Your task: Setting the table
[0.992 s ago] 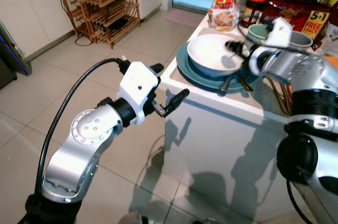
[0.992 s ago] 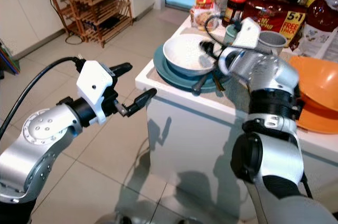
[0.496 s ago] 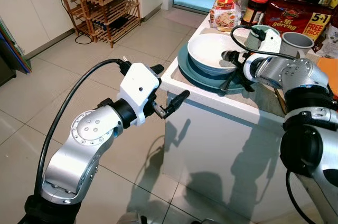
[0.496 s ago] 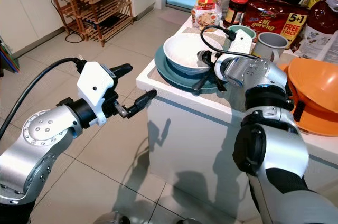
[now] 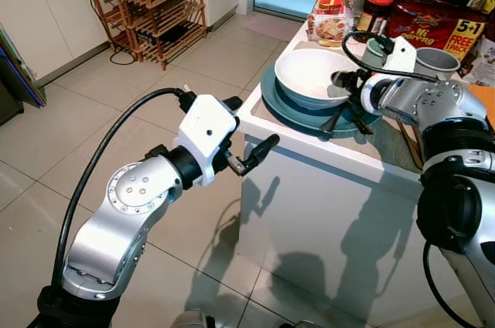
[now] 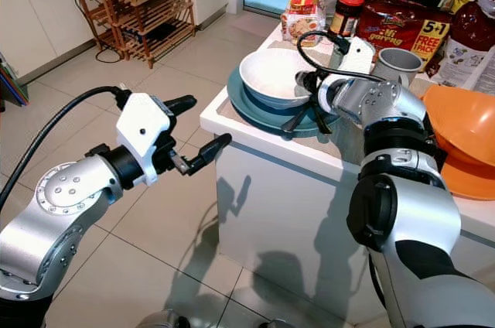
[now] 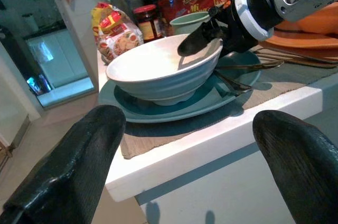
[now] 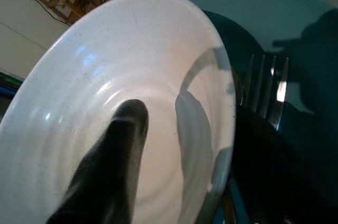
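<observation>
Nearest, the left gripper (image 5: 249, 128) hovers over the tiled floor (image 5: 46, 158) just left of the white counter (image 5: 309, 189), its fingers spread wide with nothing between them. On the counter's near corner a white bowl (image 5: 309, 76) sits on a teal plate (image 5: 282, 107), a fork (image 8: 264, 89) lying on the plate's right side. The right gripper (image 6: 311, 100) straddles the bowl's right rim, one finger inside, one outside, apart. Farther back stand a grey mug (image 5: 438, 59) and a red-lidded jar (image 5: 375, 7).
</observation>
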`<state>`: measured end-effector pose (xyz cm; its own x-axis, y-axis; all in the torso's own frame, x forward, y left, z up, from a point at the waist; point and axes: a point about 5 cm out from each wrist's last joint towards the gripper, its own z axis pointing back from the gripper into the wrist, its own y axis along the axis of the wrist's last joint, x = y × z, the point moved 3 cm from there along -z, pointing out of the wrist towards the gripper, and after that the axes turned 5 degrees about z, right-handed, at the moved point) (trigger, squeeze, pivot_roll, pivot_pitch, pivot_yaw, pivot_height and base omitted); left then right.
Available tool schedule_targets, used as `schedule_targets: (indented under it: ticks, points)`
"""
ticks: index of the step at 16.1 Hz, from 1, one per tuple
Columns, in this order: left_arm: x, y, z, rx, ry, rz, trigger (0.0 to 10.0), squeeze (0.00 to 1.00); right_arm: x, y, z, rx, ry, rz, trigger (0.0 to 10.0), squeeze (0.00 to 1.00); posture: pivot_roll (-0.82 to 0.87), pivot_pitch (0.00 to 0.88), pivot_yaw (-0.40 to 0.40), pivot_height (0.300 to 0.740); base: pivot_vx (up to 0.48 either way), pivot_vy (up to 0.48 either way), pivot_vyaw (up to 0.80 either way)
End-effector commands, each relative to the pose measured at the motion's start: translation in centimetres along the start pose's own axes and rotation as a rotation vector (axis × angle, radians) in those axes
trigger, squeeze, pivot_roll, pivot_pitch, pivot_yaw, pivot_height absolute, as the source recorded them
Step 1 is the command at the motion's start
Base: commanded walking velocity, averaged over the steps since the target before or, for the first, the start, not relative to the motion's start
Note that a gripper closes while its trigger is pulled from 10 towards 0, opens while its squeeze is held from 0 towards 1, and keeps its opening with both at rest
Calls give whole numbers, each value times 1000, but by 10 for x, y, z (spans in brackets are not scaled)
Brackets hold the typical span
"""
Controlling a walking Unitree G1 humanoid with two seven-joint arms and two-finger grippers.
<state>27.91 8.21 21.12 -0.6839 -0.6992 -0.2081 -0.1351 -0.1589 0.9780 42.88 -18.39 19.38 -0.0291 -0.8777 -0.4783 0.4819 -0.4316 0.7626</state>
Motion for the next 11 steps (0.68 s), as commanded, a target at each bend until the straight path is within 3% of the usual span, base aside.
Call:
schedule_targets:
  ticks: [1, 11]
  points:
    - [2, 2, -1, -1, -10, -16, 10000, 0, -2, 9, 2, 22, 1, 9, 0, 0, 119, 0, -53, 740, 0, 0, 0]
    - [1, 3, -3, 6, 0, -23, 10000, 0, -5, 21, 5, 51, 27, 7, 0, 0, 117, 0, -58, 740, 0, 0, 0]
